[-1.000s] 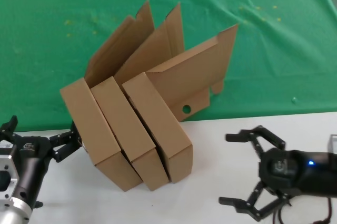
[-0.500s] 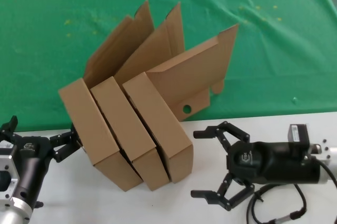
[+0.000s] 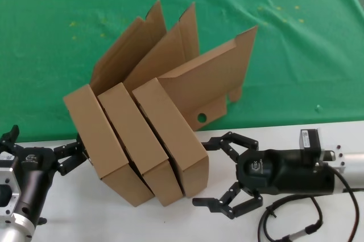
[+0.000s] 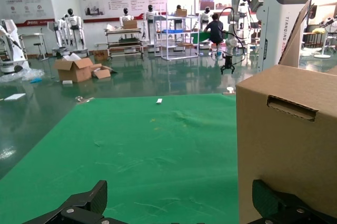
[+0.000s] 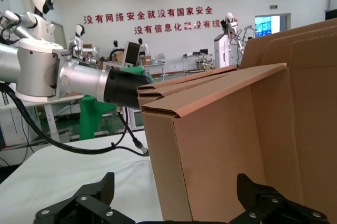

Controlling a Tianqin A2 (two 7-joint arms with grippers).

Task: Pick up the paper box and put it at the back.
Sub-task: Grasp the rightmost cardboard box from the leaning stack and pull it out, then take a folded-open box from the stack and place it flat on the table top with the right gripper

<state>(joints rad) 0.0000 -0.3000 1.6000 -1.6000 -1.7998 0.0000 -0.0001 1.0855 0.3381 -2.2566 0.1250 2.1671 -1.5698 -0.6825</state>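
You're on the approach: right gripper [image 3: 223,173] spread wide beside the rightmost paper box [image 3: 173,134] at the near table edge, left gripper [image 3: 54,158] open, so close next.

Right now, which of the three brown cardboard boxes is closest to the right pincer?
The rightmost brown cardboard mailer box, the one with the small round hole in its lid flap; the open right pincer sits beside its lower corner.

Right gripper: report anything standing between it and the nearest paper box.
Nothing visible does. The right gripper is held open above the white tabletop, right beside the front end of the rightmost paper box, with only bare table between them. The left gripper waits at the leftmost box.
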